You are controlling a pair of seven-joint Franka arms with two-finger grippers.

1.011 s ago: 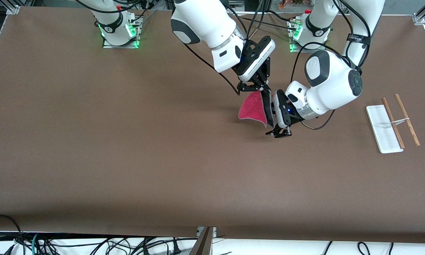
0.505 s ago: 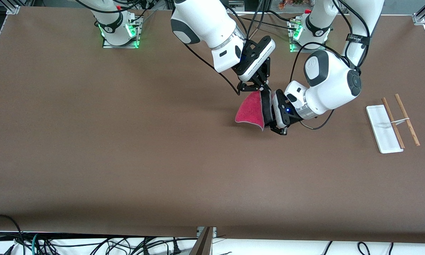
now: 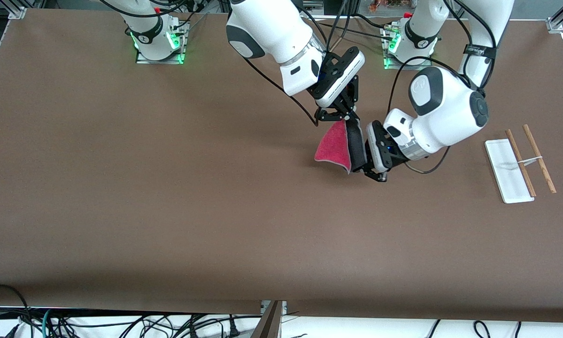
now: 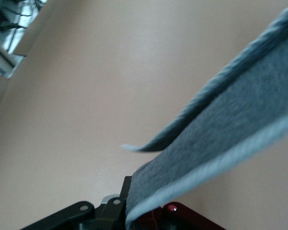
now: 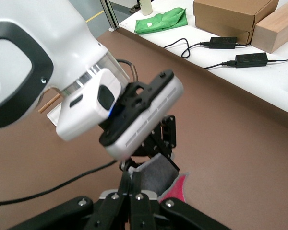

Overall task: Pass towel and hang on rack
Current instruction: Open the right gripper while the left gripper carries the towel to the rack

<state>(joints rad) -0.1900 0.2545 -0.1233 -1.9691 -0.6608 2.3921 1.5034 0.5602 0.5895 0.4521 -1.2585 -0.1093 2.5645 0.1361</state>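
Both grippers grasp the towel [image 3: 334,144] in the air over the tabletop's [image 3: 168,188] middle: right gripper [image 3: 338,114] clenched on its top corner, left gripper [image 3: 362,170] clenched on its lower edge. The rack [image 3: 511,170] stands near the left arm's end.

You see one marking only: white lettering on black band [image 3: 479,48] round left arm's link, too small to make out. No other readable text, label, number.
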